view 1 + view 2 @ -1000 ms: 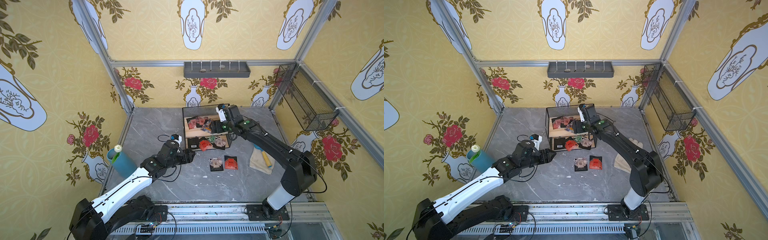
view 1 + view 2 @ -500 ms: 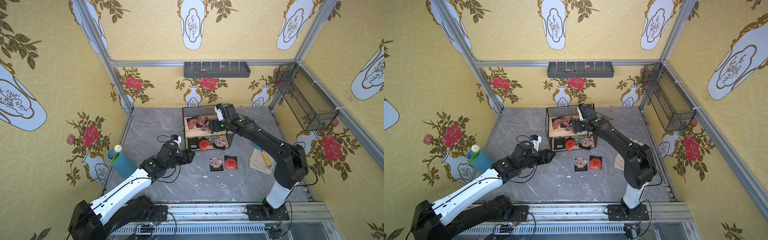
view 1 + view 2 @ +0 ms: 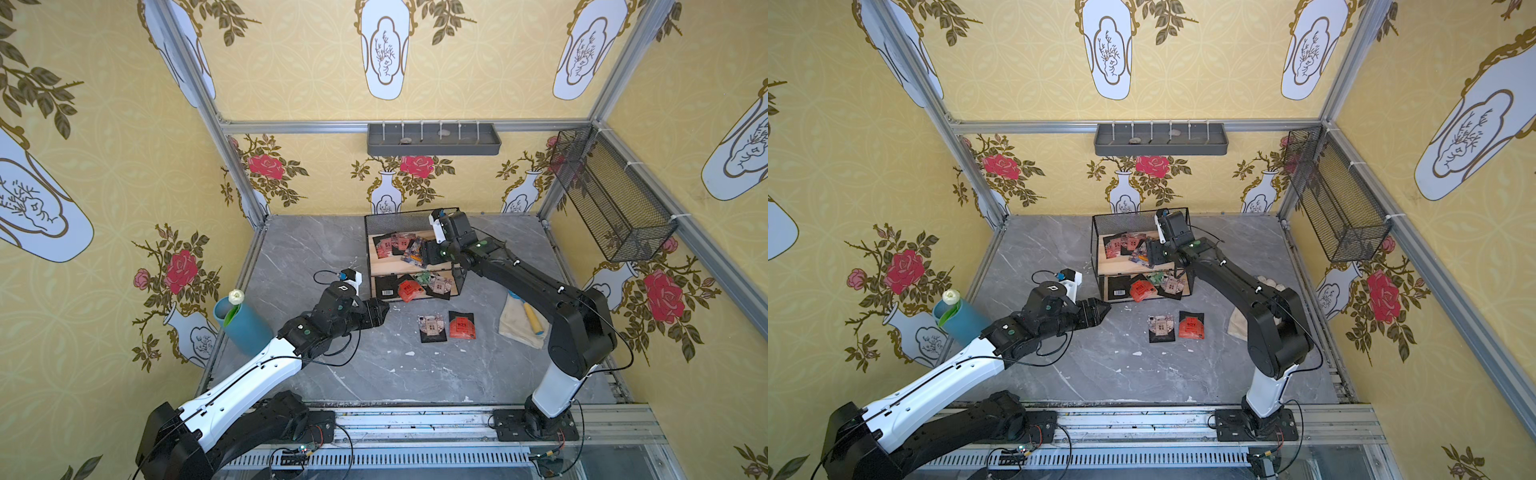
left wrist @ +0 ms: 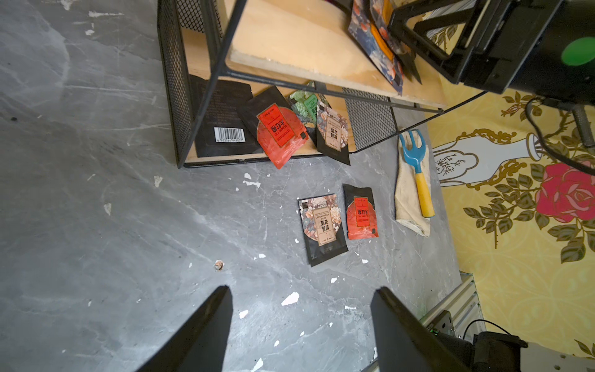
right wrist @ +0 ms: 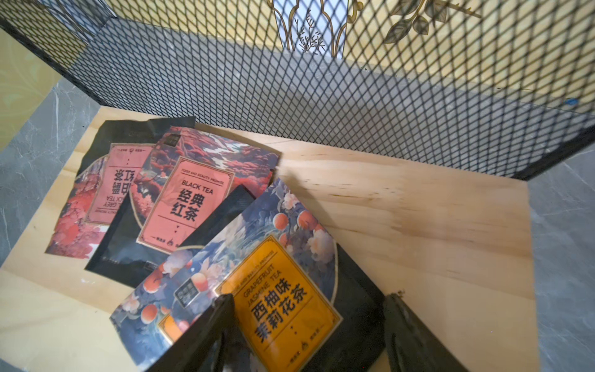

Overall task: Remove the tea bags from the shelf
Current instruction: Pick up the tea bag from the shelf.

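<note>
Finding the left gripper (image 4: 302,322) hovering over the grey marble table (image 4: 96,225), jaws standing wide apart, gripping nothing. Moving right to the shelf (image 3: 384,266): black wire frame, mesh back, 2 pale wooden boards. Seeing tea bags (image 3: 386,247) lying on both boards:

- **Upper board:** overlapping pink black-tea sachets (image 5: 186,199), then a blue floral grapefruit jasmine sachet (image 5: 283,290) bearing an orange label.
- **Lower board:** a black barcode sachet (image 4: 225,128), a red sachet (image 4: 280,135), a green sachet (image 4: 302,103) and a beige floral sachet (image 4: 333,132).

Noting 2 more lying side by side on the table in front, a loose floral sachet (image 3: 432,328) and a loose red sachet (image 3: 461,325). Finding the right gripper (image 5: 310,322) poised over the upper board, jaws apart, 1 fingertip (image 5: 222,309) overlapping the grapefruit jasmine sachet. Ending rightmost at a garden fork (image 4: 417,174) lying on a cream cloth (image 4: 405,206).
</note>
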Controlling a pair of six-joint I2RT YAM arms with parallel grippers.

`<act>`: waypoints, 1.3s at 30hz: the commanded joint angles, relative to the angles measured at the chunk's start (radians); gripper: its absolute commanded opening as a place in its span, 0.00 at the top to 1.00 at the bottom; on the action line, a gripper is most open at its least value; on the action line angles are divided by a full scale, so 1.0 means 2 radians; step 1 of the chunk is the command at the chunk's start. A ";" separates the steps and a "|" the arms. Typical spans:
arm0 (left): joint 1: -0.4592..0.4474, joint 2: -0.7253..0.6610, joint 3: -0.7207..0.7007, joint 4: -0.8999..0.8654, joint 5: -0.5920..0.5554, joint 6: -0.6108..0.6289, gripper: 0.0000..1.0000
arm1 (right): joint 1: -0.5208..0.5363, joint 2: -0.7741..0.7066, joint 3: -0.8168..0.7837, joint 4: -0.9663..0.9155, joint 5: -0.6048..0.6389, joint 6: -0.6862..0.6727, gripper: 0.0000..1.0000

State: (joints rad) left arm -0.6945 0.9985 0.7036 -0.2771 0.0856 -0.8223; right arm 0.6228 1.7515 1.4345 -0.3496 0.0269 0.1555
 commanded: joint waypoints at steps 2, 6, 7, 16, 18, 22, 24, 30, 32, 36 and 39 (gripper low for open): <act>0.000 0.001 -0.004 0.008 -0.002 0.002 0.23 | 0.004 -0.001 -0.020 -0.040 -0.007 0.010 0.28; 0.000 0.000 -0.004 0.009 -0.003 0.002 0.23 | 0.009 -0.005 -0.027 -0.043 0.005 0.011 0.34; 0.000 0.001 -0.004 0.009 -0.002 0.002 0.23 | 0.010 -0.007 -0.026 -0.044 0.006 0.010 0.36; 0.000 0.006 0.000 0.010 -0.001 0.004 0.23 | 0.021 -0.032 -0.026 -0.049 0.010 0.006 0.43; 0.000 0.007 0.001 0.011 0.000 0.004 0.23 | 0.022 -0.036 -0.026 -0.051 0.011 0.008 0.43; 0.000 0.010 0.003 0.013 0.003 0.005 0.23 | 0.023 -0.044 -0.029 -0.044 0.014 0.010 0.36; 0.000 0.011 0.004 0.014 0.005 0.005 0.23 | 0.022 -0.048 -0.027 -0.042 0.014 0.011 0.32; 0.000 0.009 0.004 0.015 0.007 0.006 0.23 | 0.022 -0.058 -0.024 -0.039 0.019 0.010 0.27; 0.000 0.008 0.004 0.015 0.007 0.005 0.23 | 0.022 -0.065 -0.025 -0.042 0.017 0.012 0.26; 0.000 0.011 0.004 0.017 0.010 0.006 0.23 | 0.023 -0.083 -0.033 -0.049 0.006 0.035 0.25; 0.000 0.014 0.004 0.020 0.014 0.005 0.23 | 0.018 -0.105 -0.047 -0.053 -0.015 0.076 0.25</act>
State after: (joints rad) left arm -0.6945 1.0210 0.7059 -0.2687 0.1047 -0.8200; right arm 0.6651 1.5738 1.3590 -0.4446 0.0395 0.2207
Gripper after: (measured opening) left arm 0.770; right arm 0.752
